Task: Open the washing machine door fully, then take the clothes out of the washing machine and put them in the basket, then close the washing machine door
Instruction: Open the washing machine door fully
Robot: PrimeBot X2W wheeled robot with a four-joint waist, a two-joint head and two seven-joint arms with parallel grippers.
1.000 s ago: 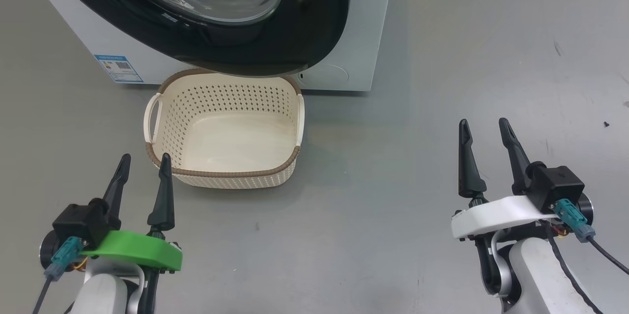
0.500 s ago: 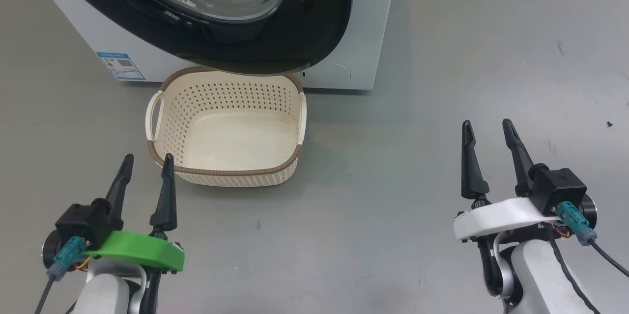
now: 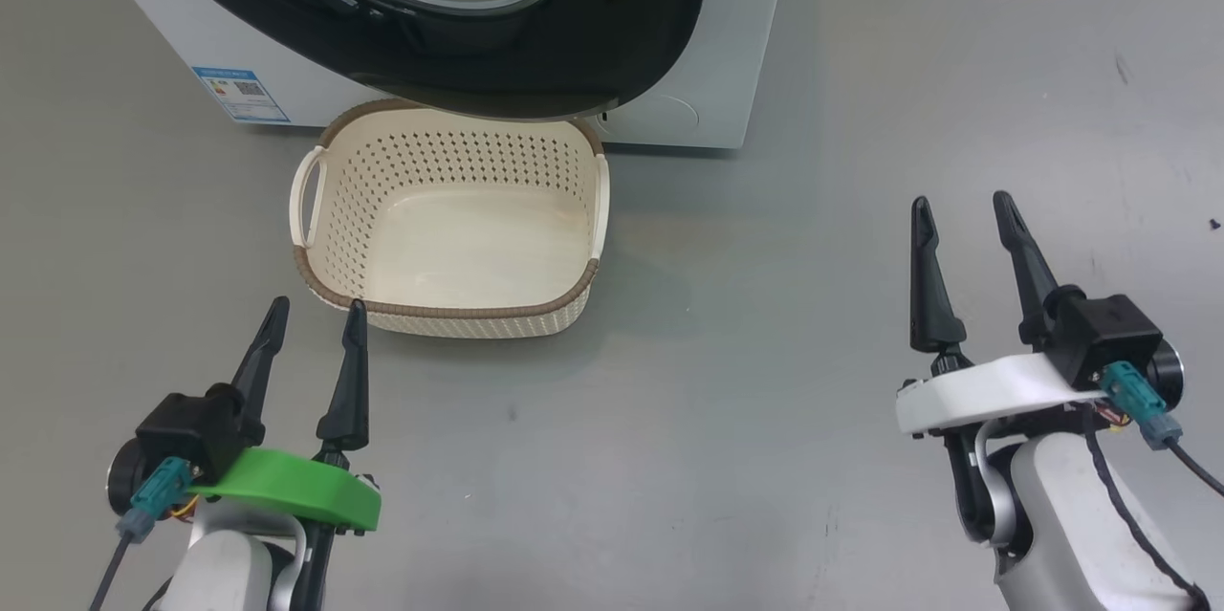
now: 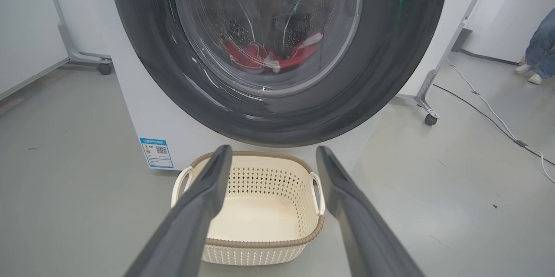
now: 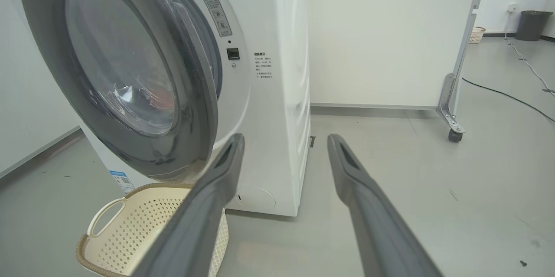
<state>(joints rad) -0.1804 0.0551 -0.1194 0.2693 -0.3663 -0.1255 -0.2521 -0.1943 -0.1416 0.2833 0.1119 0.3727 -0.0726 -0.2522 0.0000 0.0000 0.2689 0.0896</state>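
Washing machine door [image 5: 125, 77] ajar, not fully swung, ahead and left of right gripper [image 3: 961, 198], with clothes [image 4: 269, 57] behind its glass and basket [image 3: 449, 311] just ahead of left gripper [image 3: 318, 300]; both grippers spread wide, empty; head view shifted only, nothing handled, door opening pending.

— Head camera?
— High, looking steeply down on the cream perforated plastic basket [image 3: 449, 311] on the grey floor [image 3: 765, 401].
— The wrist cameras?
— Low, near level, facing the big white front-loading washing machine [image 5: 282, 95]; all three share the basket.
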